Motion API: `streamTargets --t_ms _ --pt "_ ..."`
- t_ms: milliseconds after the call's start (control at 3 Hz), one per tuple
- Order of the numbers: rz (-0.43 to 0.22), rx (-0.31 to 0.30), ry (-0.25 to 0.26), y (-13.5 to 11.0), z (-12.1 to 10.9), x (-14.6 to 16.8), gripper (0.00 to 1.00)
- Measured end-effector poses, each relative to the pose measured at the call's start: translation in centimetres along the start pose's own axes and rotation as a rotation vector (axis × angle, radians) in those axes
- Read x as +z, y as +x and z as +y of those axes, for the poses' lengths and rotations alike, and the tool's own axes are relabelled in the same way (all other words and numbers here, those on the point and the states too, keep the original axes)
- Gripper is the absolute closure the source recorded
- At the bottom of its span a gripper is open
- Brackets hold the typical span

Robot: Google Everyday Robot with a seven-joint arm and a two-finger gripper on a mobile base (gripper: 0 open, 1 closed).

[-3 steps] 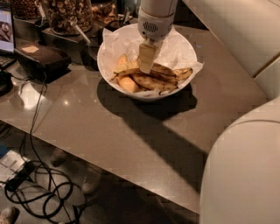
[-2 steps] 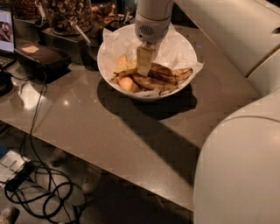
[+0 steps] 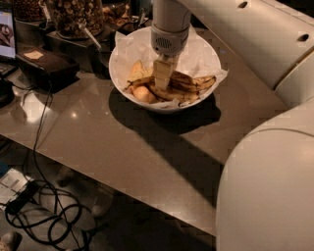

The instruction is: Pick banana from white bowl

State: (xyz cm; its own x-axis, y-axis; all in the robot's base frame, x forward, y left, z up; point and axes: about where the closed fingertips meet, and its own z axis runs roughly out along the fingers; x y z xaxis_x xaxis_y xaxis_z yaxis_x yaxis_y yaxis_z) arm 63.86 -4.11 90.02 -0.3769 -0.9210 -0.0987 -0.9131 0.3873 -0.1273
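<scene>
The white bowl (image 3: pixel 120 73), lined with crinkled white paper, stands at the back of the grey table. It holds several bananas. Brown, spotted ones (image 3: pixel 189 86) lie across the middle and right. A yellower banana (image 3: pixel 137 73) shows at the left, partly hidden behind the gripper. My gripper (image 3: pixel 162 74) points straight down from the white wrist into the middle of the bowl, its tip among the bananas. A round orange fruit (image 3: pixel 142 94) lies at the bowl's front left.
A dark box (image 3: pixel 44 63) and jars of snacks (image 3: pixel 73 14) stand to the left of and behind the bowl. A screen (image 3: pixel 6 29) is at the far left. Cables (image 3: pixel 39 215) lie on the floor. My white arm (image 3: pixel 265 186) fills the right foreground.
The gripper has come down a little deeper into the bowl. The arm's large white body in the foreground has swung further into view.
</scene>
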Motion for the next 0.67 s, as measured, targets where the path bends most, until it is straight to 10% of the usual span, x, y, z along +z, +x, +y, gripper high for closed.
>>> streamTargets --t_ms 667 --pt "0.0 -0.001 0.006 0.5 0.13 -0.09 1.0"
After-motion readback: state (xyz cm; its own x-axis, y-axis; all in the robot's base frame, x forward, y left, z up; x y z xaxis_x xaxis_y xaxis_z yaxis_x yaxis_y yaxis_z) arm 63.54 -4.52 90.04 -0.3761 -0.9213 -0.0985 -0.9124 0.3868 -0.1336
